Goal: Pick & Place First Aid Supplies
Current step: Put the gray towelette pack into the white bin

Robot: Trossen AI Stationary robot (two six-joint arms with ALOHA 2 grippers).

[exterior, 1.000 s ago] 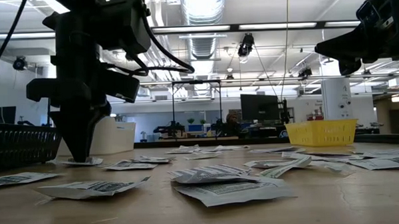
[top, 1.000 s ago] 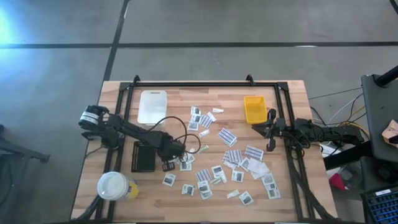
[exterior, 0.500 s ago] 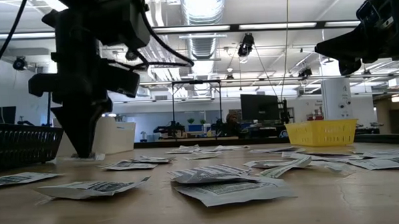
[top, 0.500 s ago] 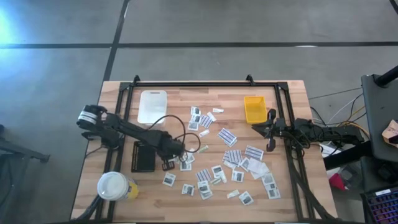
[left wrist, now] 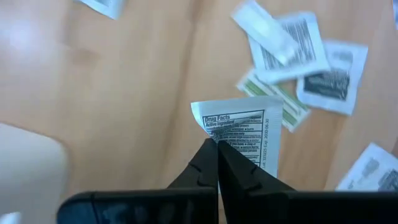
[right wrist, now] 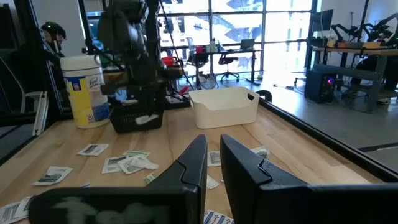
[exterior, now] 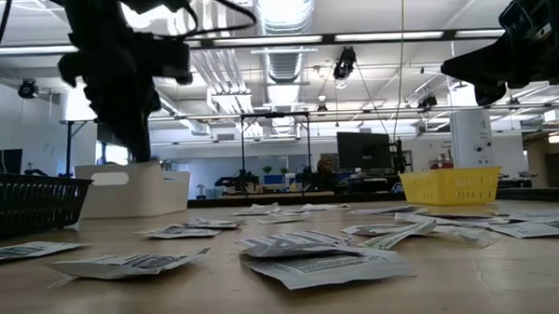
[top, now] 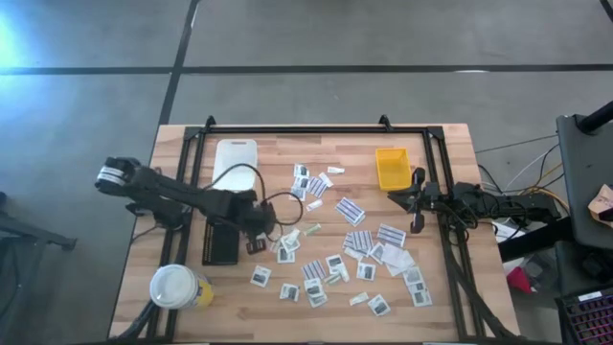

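Note:
Many small white first aid packets (top: 359, 251) with dark print lie flat over the middle and right of the wooden table. My left gripper (left wrist: 216, 144) is shut on one printed white packet (left wrist: 242, 134) and hangs above the table beside the black tray (top: 220, 241), as the low view (exterior: 138, 153) also shows. My right gripper (right wrist: 213, 163) waits at the table's right edge (top: 407, 198), level, with a narrow gap between its fingers and nothing in it. My left gripper pinches the packet's corner (left wrist: 210, 127) between its two fingertips, which slant steeply down from above. The packet is lifted clear of the table and spreads out beyond the fingertips, printed face showing. In the right wrist view it hangs below the fingers (right wrist: 147, 119).
A white tray (top: 235, 163) stands at the far left, a yellow tray (top: 391, 168) at the far right. A white-topped yellow canister (top: 177, 286) stands near the front left corner. A black frame (top: 316, 129) borders the table's far and side edges.
My left gripper has risen from the table, staying shut. The packet in its fingertips has come up with it, lifted clear of the wood. The other packets lie where they were.

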